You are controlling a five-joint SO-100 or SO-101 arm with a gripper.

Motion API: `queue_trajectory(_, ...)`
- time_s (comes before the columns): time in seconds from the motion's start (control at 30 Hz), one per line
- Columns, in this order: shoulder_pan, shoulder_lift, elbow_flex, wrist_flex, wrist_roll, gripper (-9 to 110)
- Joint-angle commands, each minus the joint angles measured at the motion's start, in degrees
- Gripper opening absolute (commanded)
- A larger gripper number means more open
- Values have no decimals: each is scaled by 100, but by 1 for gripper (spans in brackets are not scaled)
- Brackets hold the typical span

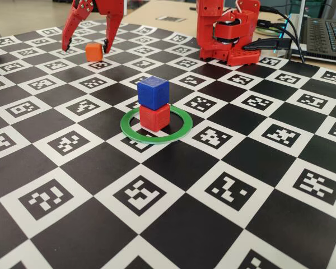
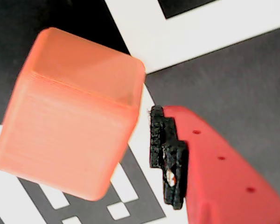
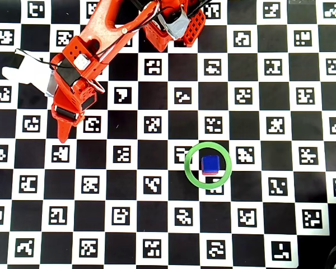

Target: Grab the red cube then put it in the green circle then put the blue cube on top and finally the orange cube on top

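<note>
Orange cube (image 1: 93, 51) is sitting between your spread fingers (image 1: 105, 42).
Matte blue cube (image 1: 153, 92) is resting on red cube (image 1: 154, 117), ringed by green circle (image 1: 186, 127); only your wrist view is showing the orange cube's layered ridges.

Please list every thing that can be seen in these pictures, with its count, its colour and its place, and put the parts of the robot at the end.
blue cube: one, deep blue, stacked on the red cube.
red cube: one, red, inside the green circle, under the blue cube.
green circle: one, bright green ring, flat on the board near the middle.
orange cube: one, orange, on the board at the far left in the fixed view, between the open gripper fingers.
checkered board: one, black and white squares with printed markers, covering the table.
laptop: one, dark, beyond the board at upper right in the fixed view.
cables: several, dark, beside the arm base.
arm base: one, red, at the board's far edge.
gripper: one, red, open around the orange cube.
</note>
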Motion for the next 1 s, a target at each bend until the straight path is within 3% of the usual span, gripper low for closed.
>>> queue_trajectory(0.0, -53, 26, -229, 70, 343, 46)
queue_trajectory(0.4, -62, 9, -290, -79, 1424, 45)
queue_trajectory(0.83, -44, 26, -281, -246, 1837, 44)
queue_trajectory(0.97, -44, 26, -272, -255, 1837, 36)
